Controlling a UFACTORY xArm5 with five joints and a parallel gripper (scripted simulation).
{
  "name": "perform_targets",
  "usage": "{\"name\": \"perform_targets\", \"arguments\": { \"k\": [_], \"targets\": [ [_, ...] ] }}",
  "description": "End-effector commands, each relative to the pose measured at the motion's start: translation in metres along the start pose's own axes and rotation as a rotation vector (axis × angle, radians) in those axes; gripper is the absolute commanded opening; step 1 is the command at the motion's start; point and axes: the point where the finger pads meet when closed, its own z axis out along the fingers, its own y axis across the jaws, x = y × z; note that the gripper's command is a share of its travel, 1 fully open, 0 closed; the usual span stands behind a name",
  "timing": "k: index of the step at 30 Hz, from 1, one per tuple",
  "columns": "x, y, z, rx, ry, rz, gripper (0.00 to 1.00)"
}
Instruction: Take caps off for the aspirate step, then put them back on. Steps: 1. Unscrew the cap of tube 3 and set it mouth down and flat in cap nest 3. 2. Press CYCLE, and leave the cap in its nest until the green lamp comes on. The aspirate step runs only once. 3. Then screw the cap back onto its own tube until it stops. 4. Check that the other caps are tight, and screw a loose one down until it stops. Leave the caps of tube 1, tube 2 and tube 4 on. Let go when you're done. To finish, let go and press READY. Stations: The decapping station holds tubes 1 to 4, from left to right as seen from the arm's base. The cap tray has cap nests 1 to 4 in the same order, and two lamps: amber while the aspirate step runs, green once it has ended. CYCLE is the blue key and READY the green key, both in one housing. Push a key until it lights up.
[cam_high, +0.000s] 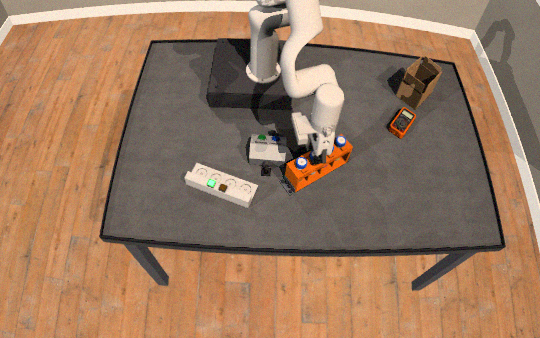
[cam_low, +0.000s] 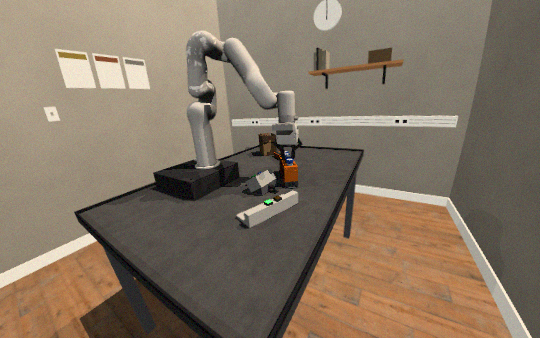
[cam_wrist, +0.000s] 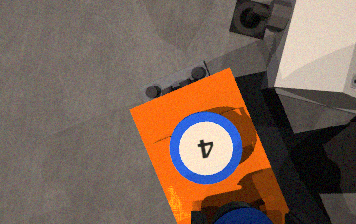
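The orange decapping station (cam_high: 319, 165) stands near the table's middle, and it also shows in the wrist view (cam_wrist: 200, 150). Blue caps show on tube 4 (cam_high: 300, 162) and tube 1 (cam_high: 340, 140). My gripper (cam_high: 320, 154) points straight down over the middle tubes. In the wrist view, cap 4 (cam_wrist: 206, 147) lies just ahead and another blue cap (cam_wrist: 235, 216) sits at the bottom edge under the fingers. The fingers are closed on that cap. The white cap tray (cam_high: 221, 184) has all its nests empty, and its green lamp (cam_high: 211, 183) is lit.
The grey key housing (cam_high: 267, 149), with a green key (cam_high: 261, 137) and a blue key (cam_high: 275, 138), sits just left of the station. A multimeter (cam_high: 402, 122) and an open cardboard box (cam_high: 419, 81) stand at the back right. The arm's black base block (cam_high: 240, 75) is behind.
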Motion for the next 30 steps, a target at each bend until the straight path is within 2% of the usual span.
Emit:
{"name": "perform_targets", "arguments": {
  "k": [1, 5, 17, 19, 27, 30],
  "targets": [
    [-0.0002, -0.0016, -0.0021, 0.006, 0.004, 0.001, 0.46],
    [-0.0002, -0.0016, -0.0021, 0.006, 0.004, 0.001, 0.46],
    [-0.0002, -0.0016, -0.0032, 0.005, 0.005, -0.479, 0.46],
    [-0.0002, -0.0016, -0.0032, 0.005, 0.005, -0.479, 0.46],
    [-0.0002, -0.0017, -0.0032, 0.004, 0.006, -0.784, 0.46],
    [-0.0003, -0.0017, -0.0032, 0.004, 0.006, -0.784, 0.46]
  ]
}}
